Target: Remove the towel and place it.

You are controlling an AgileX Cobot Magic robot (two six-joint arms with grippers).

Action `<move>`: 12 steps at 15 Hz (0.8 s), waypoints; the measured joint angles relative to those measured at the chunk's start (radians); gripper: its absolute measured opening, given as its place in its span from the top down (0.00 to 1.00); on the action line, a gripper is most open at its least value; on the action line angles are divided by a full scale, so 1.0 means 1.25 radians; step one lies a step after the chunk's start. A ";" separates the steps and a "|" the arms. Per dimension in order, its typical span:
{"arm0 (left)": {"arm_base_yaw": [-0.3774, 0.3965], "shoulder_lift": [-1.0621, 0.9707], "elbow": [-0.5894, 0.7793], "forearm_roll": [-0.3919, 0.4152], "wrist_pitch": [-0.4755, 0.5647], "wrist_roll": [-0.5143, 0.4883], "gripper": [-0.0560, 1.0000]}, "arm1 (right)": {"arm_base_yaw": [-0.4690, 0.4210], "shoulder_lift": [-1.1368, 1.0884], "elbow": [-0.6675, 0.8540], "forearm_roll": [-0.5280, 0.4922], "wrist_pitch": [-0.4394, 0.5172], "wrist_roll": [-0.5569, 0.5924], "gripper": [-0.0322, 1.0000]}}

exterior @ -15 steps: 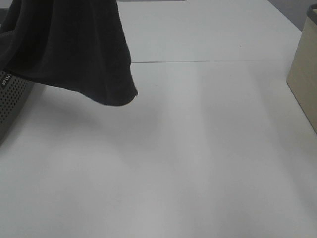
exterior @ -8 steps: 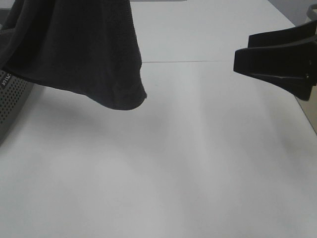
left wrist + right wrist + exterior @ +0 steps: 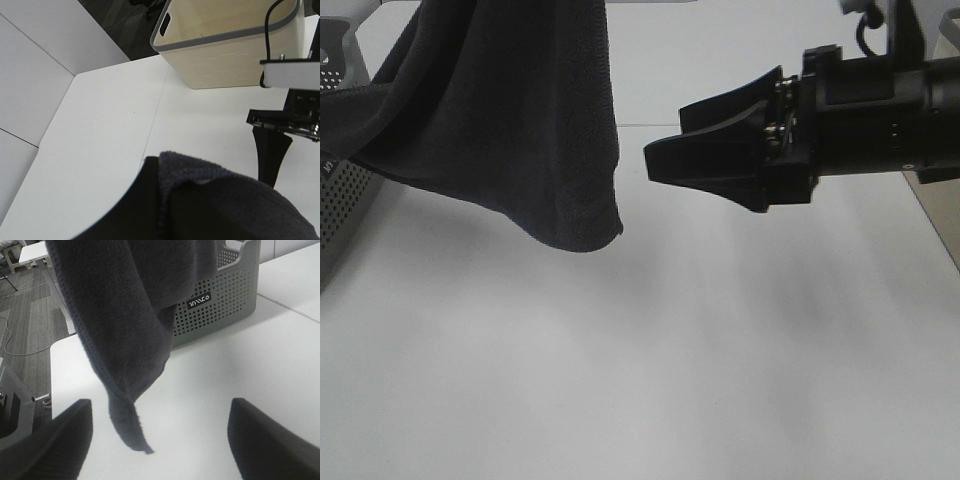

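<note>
The dark, almost black towel [image 3: 510,110] hangs from above at the left, its lowest corner dangling just over the white table [image 3: 650,340]. Part of it hangs in front of the grey perforated basket [image 3: 340,200]. My left gripper [image 3: 155,175] is shut on a bunched fold of the towel [image 3: 225,200]; it is above the top edge of the high view. My right gripper [image 3: 668,135] reaches in from the right, open and empty, with its tips a short way right of the hanging cloth. In the right wrist view the towel [image 3: 125,315] hangs ahead between the spread fingers [image 3: 55,440].
A beige basket [image 3: 235,45] with a grey rim stands at the table's right side, seen at the edge of the high view [image 3: 942,215]. The grey basket [image 3: 220,295] sits behind the towel at the left. A seam [image 3: 650,124] runs across the table top.
My right gripper has come in from the right edge to just beside the towel and has spread wider. The towel has sunk a little and drifted slightly to the right.
</note>
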 joint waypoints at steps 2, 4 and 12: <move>0.000 0.004 0.000 -0.008 -0.010 0.000 0.95 | 0.058 0.034 -0.025 -0.002 -0.010 0.003 0.26; 0.000 0.010 0.000 -0.010 -0.030 0.002 0.95 | 0.126 0.098 -0.074 -0.004 -0.014 0.003 0.26; 0.000 0.026 0.000 -0.032 -0.030 0.002 0.95 | 0.147 0.133 -0.093 -0.032 -0.154 0.003 0.26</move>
